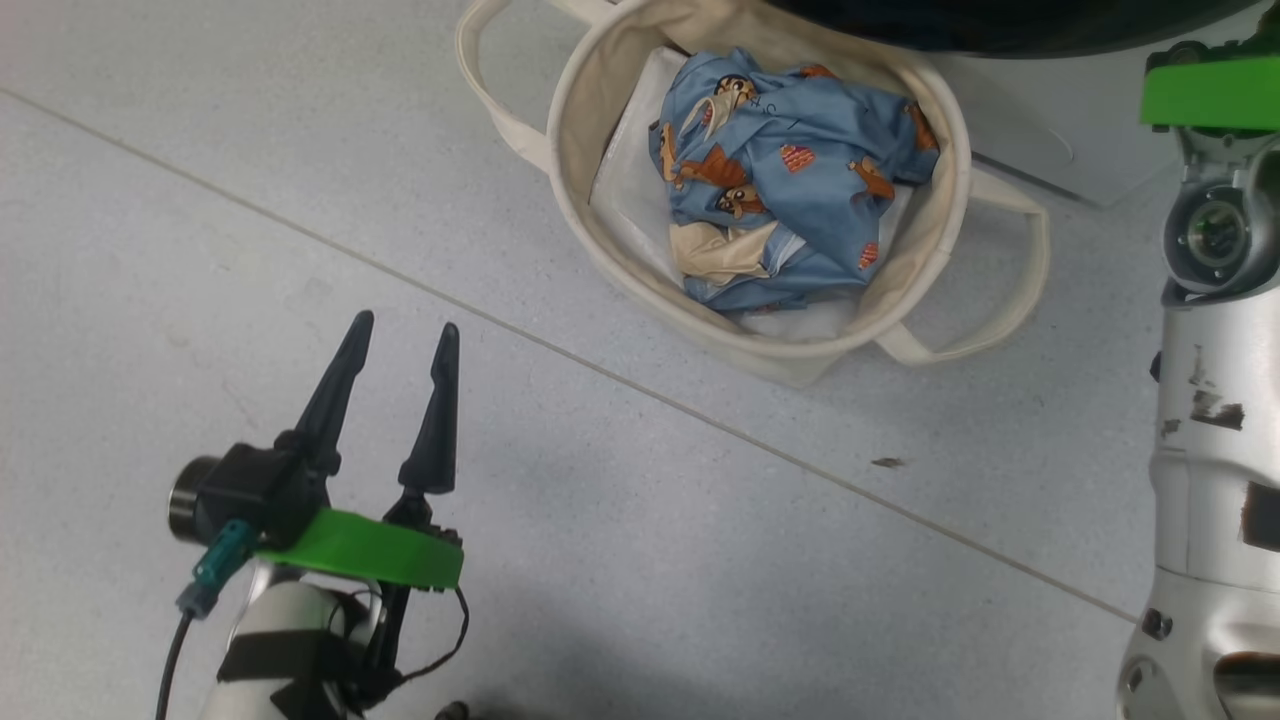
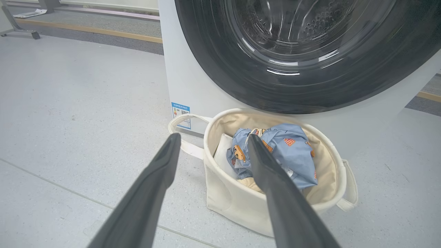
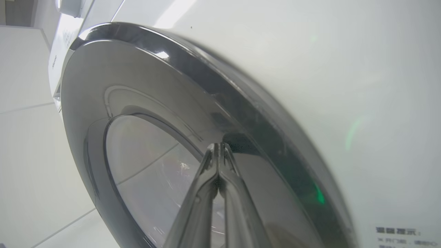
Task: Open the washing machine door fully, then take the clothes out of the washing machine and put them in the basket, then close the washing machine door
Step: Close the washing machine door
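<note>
The washing machine door (image 3: 137,86): stiff, glossy, probably slippery.
Right gripper (image 3: 218,147) clenched, tips at its black rim (image 3: 255,137) just ahead; push there. Left gripper (image 1: 408,325) splayed, empty.

Pale grey speckled floor (image 1: 250,250), crossed diagonally in the head view by a thin grout line (image 1: 600,372), with a small dark mark (image 1: 886,462) near that line. Left wrist view, far background: a grey metal stand foot (image 2: 20,31), a flat white item (image 2: 30,13), possibly paper, lying near it, and a yellowish strip (image 2: 89,29) running along the floor
</note>
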Motion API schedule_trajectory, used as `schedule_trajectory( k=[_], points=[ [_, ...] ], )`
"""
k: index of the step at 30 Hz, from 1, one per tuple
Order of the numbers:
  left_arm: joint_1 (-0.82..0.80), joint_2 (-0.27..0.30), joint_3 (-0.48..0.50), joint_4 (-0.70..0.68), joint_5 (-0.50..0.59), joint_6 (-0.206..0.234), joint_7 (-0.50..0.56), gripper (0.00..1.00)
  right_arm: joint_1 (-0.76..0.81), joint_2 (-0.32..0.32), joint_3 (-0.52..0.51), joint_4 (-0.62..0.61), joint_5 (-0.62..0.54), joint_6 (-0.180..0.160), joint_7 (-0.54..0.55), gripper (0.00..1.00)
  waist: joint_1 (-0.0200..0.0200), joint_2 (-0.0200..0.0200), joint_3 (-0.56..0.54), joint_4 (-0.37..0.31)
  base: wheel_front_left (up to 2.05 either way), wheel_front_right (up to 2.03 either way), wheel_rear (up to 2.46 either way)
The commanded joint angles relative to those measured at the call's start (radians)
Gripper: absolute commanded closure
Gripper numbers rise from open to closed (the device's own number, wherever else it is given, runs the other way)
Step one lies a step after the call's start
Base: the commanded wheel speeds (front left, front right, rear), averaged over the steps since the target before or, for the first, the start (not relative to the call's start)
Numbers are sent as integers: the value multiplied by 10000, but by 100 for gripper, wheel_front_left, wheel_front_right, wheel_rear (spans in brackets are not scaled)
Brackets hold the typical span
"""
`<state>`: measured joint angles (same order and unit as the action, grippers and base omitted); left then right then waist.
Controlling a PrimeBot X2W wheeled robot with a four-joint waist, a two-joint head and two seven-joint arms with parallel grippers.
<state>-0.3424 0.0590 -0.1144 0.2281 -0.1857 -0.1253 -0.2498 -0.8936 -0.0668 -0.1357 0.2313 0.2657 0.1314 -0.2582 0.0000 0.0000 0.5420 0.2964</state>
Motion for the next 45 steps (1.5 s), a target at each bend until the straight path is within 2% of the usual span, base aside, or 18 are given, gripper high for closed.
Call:
schedule_trajectory(
  k=[1, 5, 11, 20, 21, 26, 32, 37, 38, 39, 45],
  points=[
    [-141, 150, 307, -281, -63, -53, -120, 0, -379, 166, -85, -385, 68, -7, -36, 100, 0, 0, 48, -5, 0, 0, 0],
    [-222, 150, 329, -309, -68, -53, -120, 0, -434, 166, -200, -417, -4, -7, -36, 100, 0, 0, 170, -37, 0, 0, 0],
    [-231, 171, 414, -258, -16, -53, -120, 0, -79, 166, 208, -623, -2, -7, -36, 100, 0, 0, -87, -195, 0, 0, 0],
    [54, 125, 799, -164, -54, -54, -120, 0, 1518, 166, 1430, -1199, -321, -7, -36, 100, 0, 0, -1187, -556, 0, 0, 0],
    [183, 110, 917, -278, -66, -54, -120, 0, 2038, 166, 1888, -1265, -602, -7, -36, 100, 0, 0, -1521, -698, 0, 0, 0],
    [683, 174, 1213, -421, 142, -54, -120, 0, 3269, 166, 2728, -1501, -1073, -7, -36, 100, 0, 0, -2266, -1121, 0, 0, 0],
    [1150, 199, 1542, -586, 356, -54, -120, 0, 4589, 166, 2766, -1676, -943, -7, -36, 100, 0, 0, -2996, -1539, 0, 0, 0],
    [1581, 312, 1439, -673, 572, -54, -120, 0, 5740, 166, 2348, -1695, -526, -7, -36, 100, 0, 0, -3440, -1945, 0, 0, 0],
    [1631, 328, 1436, -730, 580, -54, -120, 0, 5919, 166, 2209, -1686, -437, -7, -36, 69, 0, 0, -3465, -2018, 0, 0, 0],
    [1689, 333, 1447, -761, 565, -54, -120, 0, 6081, 166, 2050, -1681, -390, -7, -36, 0, 0, 0, -3505, -2088, 0, 0, 0],
    [1975, 456, 1471, -744, 508, -54, -120, 0, 6718, 166, 1326, -1446, -87, -7, -36, 0, 0, 0, -3635, -2522, 0, 0, 0]
  ],
)
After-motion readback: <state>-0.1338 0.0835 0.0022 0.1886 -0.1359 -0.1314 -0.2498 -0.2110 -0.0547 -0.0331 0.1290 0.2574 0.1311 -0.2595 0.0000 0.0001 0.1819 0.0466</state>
